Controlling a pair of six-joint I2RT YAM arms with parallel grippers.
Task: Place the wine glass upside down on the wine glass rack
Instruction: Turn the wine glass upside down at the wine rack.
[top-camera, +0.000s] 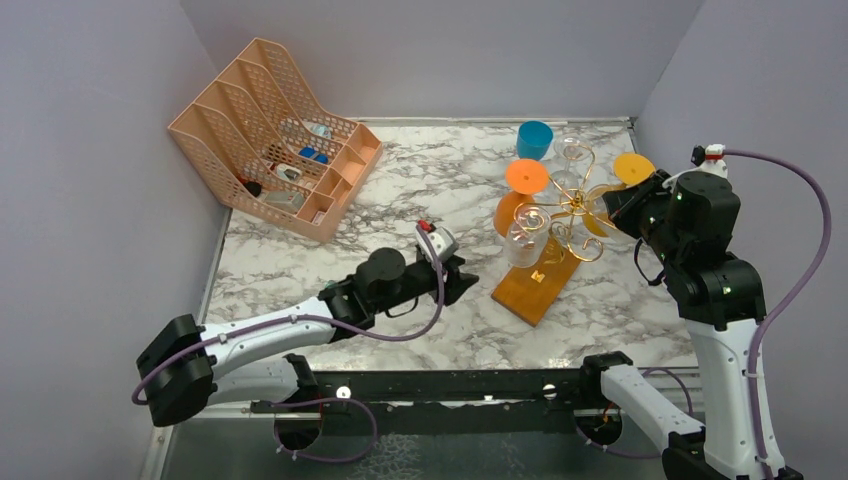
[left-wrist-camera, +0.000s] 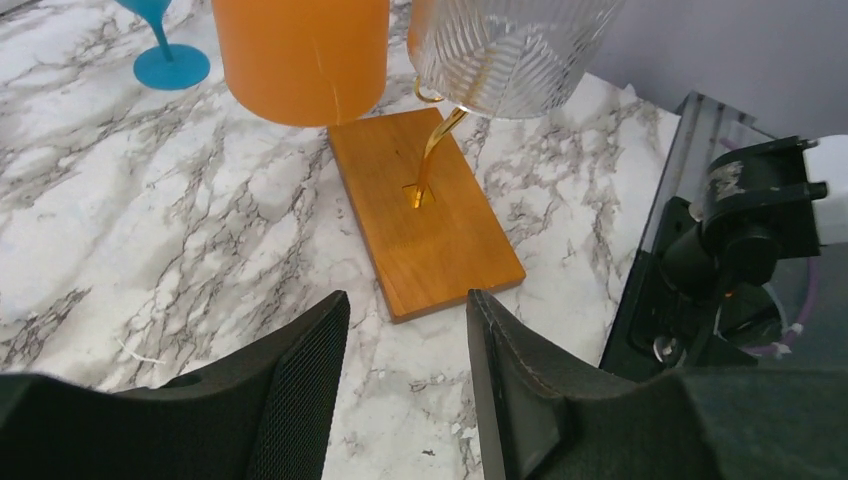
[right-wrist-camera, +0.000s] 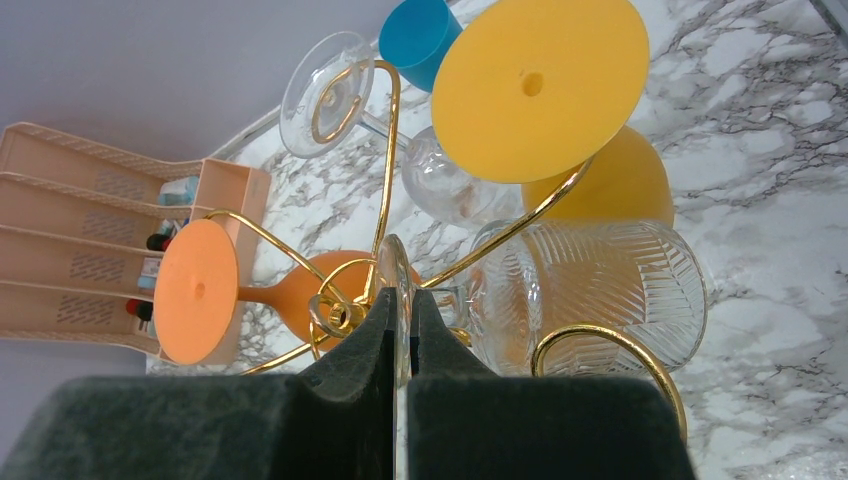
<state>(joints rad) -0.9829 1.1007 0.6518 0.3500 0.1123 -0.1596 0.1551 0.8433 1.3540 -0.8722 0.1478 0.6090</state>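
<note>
The wine glass rack is gold wire on an orange-brown wooden base, right of centre. My right gripper is at the rack's right side. In the right wrist view it is shut on the thin clear foot of a ribbed clear wine glass, whose bowl sits right of the fingers beside the rack's hub. My left gripper is open and empty, well above the table. It points at the base.
An orange glass, a yellow glass, a clear glass and a ribbed clear glass hang on the rack. A blue glass stands behind it. A peach mesh organiser is at the back left. Walls close three sides.
</note>
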